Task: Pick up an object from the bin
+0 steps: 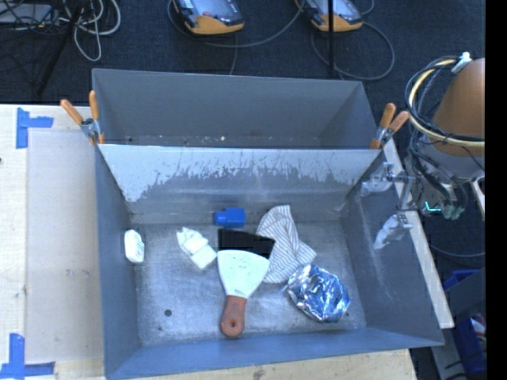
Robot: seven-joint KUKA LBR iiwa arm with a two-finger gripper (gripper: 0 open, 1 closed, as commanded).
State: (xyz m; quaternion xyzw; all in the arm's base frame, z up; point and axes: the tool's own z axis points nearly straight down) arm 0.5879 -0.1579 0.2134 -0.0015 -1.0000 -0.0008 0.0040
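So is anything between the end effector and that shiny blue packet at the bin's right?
Nothing visible. The end effector sits above the bin's right wall, and the shiny blue packet lies uncovered on the floor, beside the striped cloth.

Orange-and-grey handheld controller point(207, 10) on dark floor point(261, 54), a second controller point(337, 10) beside it, looped black cables point(93, 8).
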